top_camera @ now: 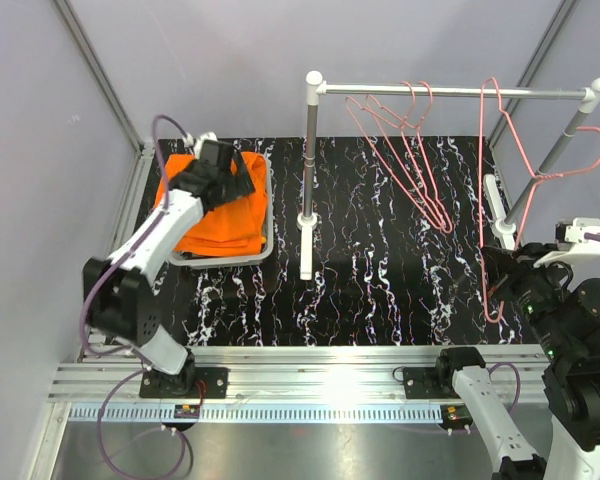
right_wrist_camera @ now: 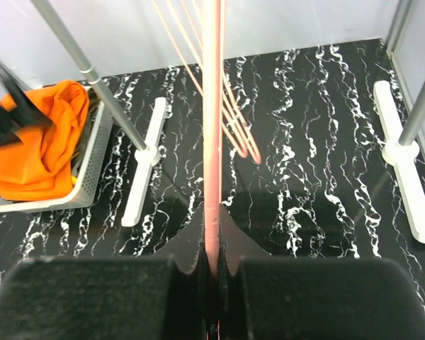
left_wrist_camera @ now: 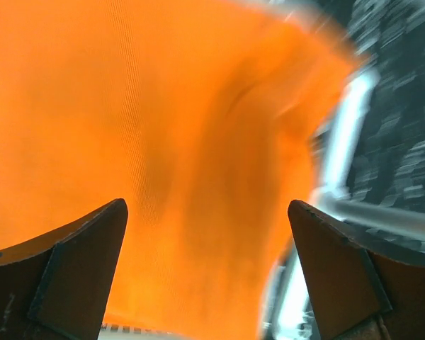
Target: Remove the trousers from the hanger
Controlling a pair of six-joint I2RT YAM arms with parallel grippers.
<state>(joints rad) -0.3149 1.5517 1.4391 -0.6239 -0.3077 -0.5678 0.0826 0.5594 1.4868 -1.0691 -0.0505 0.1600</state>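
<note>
**Black marbled tabletop: orange trousers in the basket, one hanger clamped**

Pale lilac walls close in a black table [top_camera: 380, 300] veined with white; at its far left corner stands a grey mesh basket [top_camera: 269, 215], and the orange trousers [top_camera: 220, 225] lie heaped inside it, one fold draped over the rim nearest the wall. No other garment shows in any view.

Above that heap hangs the left gripper [top_camera: 220, 165] with its jaws spread wide; in the left wrist view its two dark fingers [left_wrist_camera: 92, 241] stand far apart at the bottom corners and the orange cloth fills the space beyond them, blurred, with nothing pinched between the pads. Whether the fingertips touch the cloth cannot be told.

Across the back of the table runs a metal rail [top_camera: 450, 92] on white-footed posts; a cluster of pink wire hangers [top_camera: 410, 160] hooks over its middle. One more pink hanger [right_wrist_camera: 212, 142] is held up near the rail's right end – the right gripper [right_wrist_camera: 212, 248] is closed tight on its lower part, the wire running straight up from between the jaws.
</note>
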